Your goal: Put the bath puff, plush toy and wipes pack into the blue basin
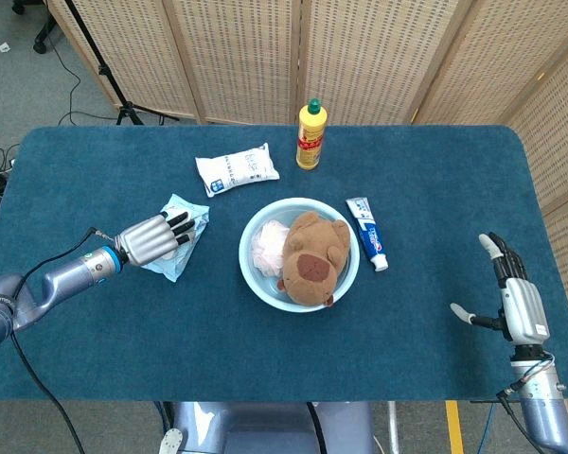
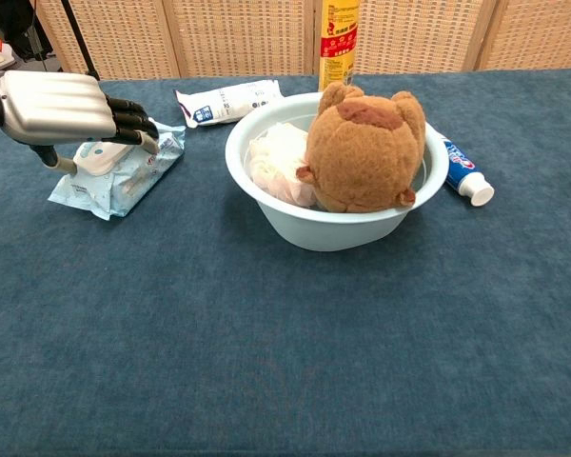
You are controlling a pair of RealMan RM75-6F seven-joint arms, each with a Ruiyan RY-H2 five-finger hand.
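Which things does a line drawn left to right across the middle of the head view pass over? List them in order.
left hand → wipes pack → blue basin → plush toy → toothpaste tube → right hand

I see plush toy point(image 1: 311, 260) and bath puff point(image 1: 268, 246) in the basin point(image 1: 249, 270) mid-table, wipes pack point(image 1: 182, 238) left under my left hand point(image 1: 152, 238), toothpaste point(image 1: 367, 233) right, bottle point(image 1: 310, 134) far behind.
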